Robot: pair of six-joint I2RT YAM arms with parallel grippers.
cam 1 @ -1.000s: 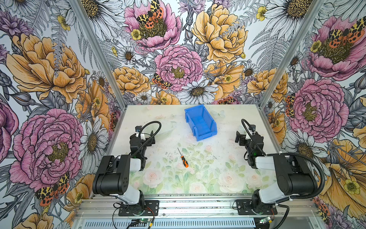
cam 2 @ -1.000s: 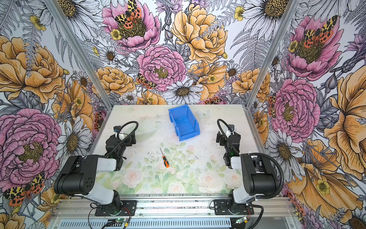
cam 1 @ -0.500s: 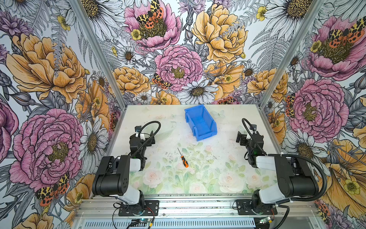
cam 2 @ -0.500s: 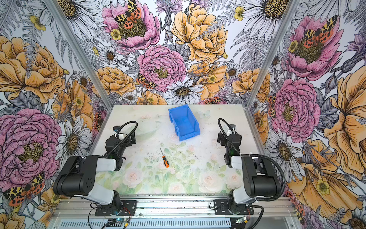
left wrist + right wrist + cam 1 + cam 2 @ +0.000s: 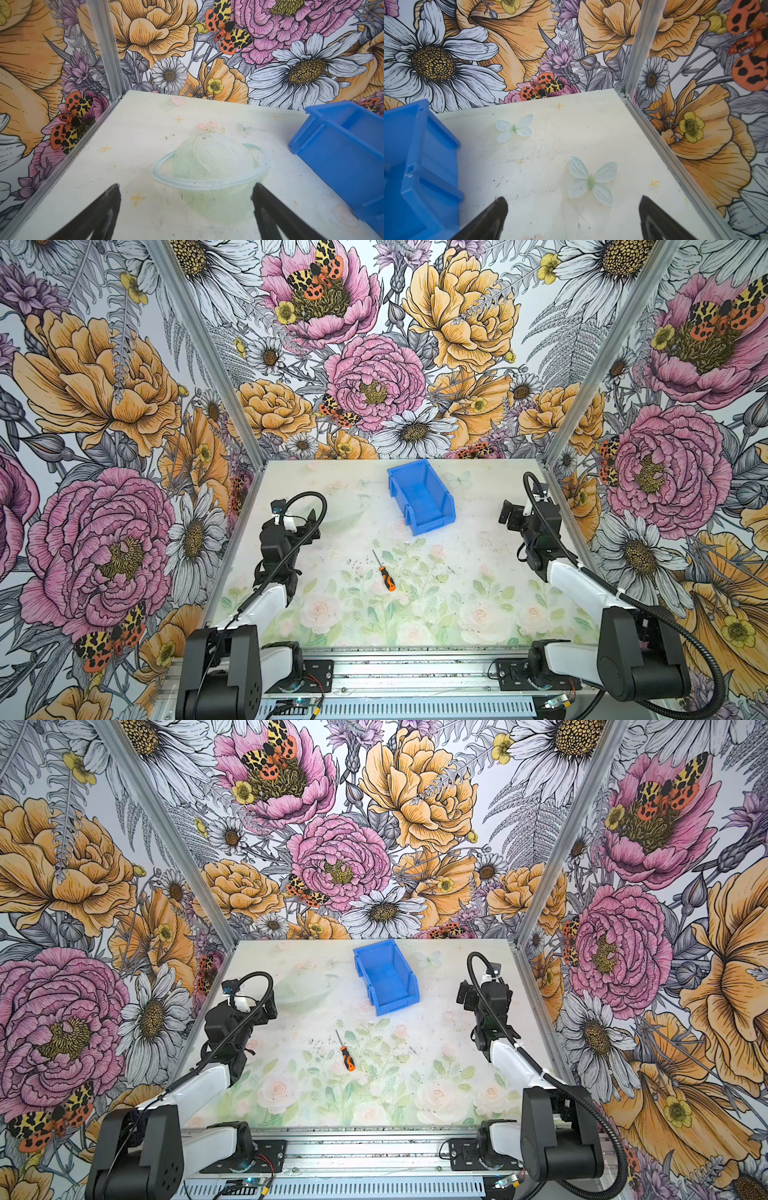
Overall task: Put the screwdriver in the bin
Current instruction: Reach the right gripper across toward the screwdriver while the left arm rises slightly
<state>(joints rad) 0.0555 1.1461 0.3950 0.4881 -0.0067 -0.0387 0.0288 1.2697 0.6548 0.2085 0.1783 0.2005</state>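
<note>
Above the table (image 5: 124,158), left gripper (image 5: 186,187) and right gripper (image 5: 573,198) both gape wide, holding nothing.

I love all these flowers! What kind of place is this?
Probably a robot test booth, not a garden: a left arm and right arm bolted to a metal rail, and flower-printed wall panels boxing in a table with a blue bin and screwdriver.

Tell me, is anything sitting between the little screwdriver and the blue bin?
No, nothing I can see is in the way. The screwdriver lies flat on the table. Only bare tabletop sits between its thin metal tip and the low front edge of the bin.
</note>
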